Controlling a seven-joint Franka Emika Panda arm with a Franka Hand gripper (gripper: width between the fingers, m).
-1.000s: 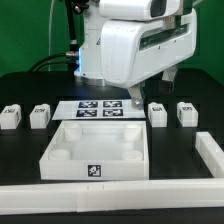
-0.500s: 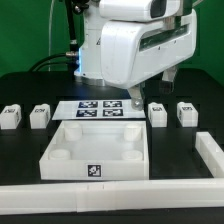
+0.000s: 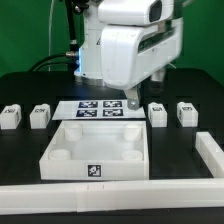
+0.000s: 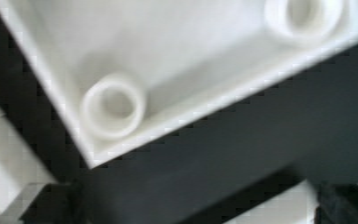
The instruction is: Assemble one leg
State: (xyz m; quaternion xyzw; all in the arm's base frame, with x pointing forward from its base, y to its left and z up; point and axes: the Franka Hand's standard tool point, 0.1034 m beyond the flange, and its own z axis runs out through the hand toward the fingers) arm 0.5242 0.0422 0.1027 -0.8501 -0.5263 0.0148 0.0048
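- Your gripper (image 3: 132, 97) hangs above the black table to the right of the tray, near its front right corner. The bulky arm (image 3: 135, 45) hides most of it, so you cannot tell how far the jaws stand apart or whether they hold anything.
- The four legs stand in a row level with the marker board. The outer left leg (image 3: 10, 117) and inner left leg (image 3: 40, 116) are on the exterior view's left. The inner right leg (image 3: 157, 114) and outer right leg (image 3: 187, 112) are on its right.
- The inner right leg is the one nearest your gripper. A strip of black table separates each leg from its neighbour.
- The tray sits in the middle, its far edge close to the marker board, with black table along both side walls.
- The front bar (image 3: 110, 200) runs across just before the tray's front wall. The side bar (image 3: 212, 155) closes off the exterior view's right, so room is tighter there.
- Your wrist view is blurred. It shows a tray corner with a round socket (image 4: 110, 105), and the tray's edge runs diagonally against the black table.
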